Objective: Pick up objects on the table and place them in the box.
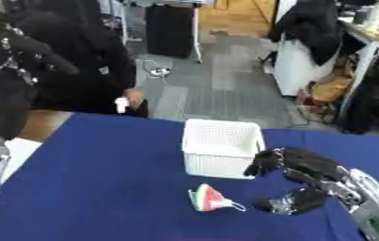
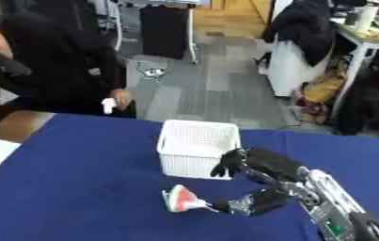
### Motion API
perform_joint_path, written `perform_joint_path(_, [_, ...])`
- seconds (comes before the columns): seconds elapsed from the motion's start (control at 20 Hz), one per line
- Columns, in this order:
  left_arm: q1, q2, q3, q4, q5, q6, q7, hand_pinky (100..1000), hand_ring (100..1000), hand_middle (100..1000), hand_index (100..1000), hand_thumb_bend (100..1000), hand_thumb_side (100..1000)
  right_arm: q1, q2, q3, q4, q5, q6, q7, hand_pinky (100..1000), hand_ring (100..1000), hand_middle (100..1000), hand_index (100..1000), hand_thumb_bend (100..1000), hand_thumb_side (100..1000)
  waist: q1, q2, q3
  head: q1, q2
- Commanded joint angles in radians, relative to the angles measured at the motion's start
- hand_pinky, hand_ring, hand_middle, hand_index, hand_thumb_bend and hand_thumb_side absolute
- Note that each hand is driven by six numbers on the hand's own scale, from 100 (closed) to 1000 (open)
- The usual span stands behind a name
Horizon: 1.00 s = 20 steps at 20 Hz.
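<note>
Scene: a blue-covered table (image 1: 102, 188) is being worked, with a white perforated box (image 1: 219, 148) standing mid-table.
Object: a small watermelon-slice piece (image 1: 206, 197) is lying just near of the box, left of the right hand (image 1: 295, 174).
Hand: fingers and thumb are being held apart, curved toward the piece, nothing clamped.
Left hand: it is being partly shown, raised at the far left edge.
Handling: probably light and rigid plastic; the curved rind edge is judged the best hold.
Box: nothing is being seen inside, though its floor is hidden.
</note>
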State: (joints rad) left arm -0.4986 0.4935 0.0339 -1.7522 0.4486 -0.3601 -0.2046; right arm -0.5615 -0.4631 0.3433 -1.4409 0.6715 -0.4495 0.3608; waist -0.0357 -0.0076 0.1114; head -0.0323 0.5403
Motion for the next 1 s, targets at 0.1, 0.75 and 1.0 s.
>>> perform_joint_path(0.1, [-0.021, 0.026, 0.0, -0.009, 0.001, -0.003, -0.007, 608, 578, 716, 674, 124, 843, -0.022, 0.015, -0.002, 0.027, 0.04, 0.036, -0.016, 533, 561, 600, 762, 499, 1000, 0.004, -0.008, 0.001, 0.013, 0.008])
perform_joint_path(0.75, [-0.027, 0.019, -0.005, -0.006, 0.002, -0.003, -0.022, 607, 577, 716, 674, 124, 844, -0.063, 0.12, -0.014, 0.216, 0.241, 0.058, -0.086, 556, 575, 621, 770, 534, 1000, 0.005, -0.006, 0.007, 0.008, 0.003])
perform_joint_path(1.0, [-0.03, 0.014, -0.005, -0.007, 0.002, -0.001, -0.024, 608, 577, 717, 674, 124, 845, -0.081, 0.164, -0.035, 0.29, 0.337, 0.063, -0.132, 567, 583, 626, 770, 554, 1000, 0.006, -0.004, 0.011, -0.006, -0.004])
